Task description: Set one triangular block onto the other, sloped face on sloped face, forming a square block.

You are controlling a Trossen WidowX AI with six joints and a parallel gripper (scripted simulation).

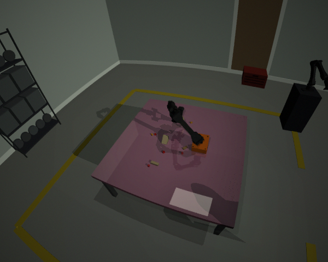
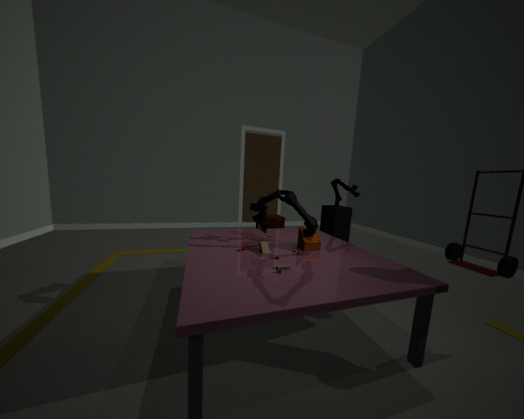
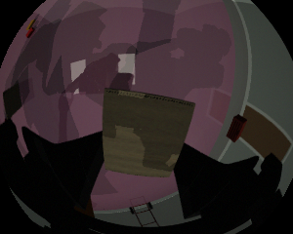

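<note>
A pale triangular block (image 1: 164, 139) (image 2: 265, 247) stands on the pink table (image 1: 215, 169) (image 2: 235, 298), with a sloped face showing. My gripper (image 2: 263, 227) (image 3: 142, 138) is shut on the other triangular block (image 3: 146, 136), which fills the space between the dark fingers in the wrist view. The gripper is raised above the table, behind the standing block in the exterior view. The two blocks are apart. The held block's underside and exact tilt are hidden; in the top and exterior views it is too small and dark to make out.
The orange base (image 1: 201, 148) (image 2: 309, 243) bears my arm. A small pale bar (image 1: 154, 162) (image 2: 282, 267) lies on the table beside a red piece (image 1: 148, 165) (image 2: 279, 271). Several small red and yellow pieces lie around the standing block. A white sheet (image 1: 183, 198) lies near one table edge.
</note>
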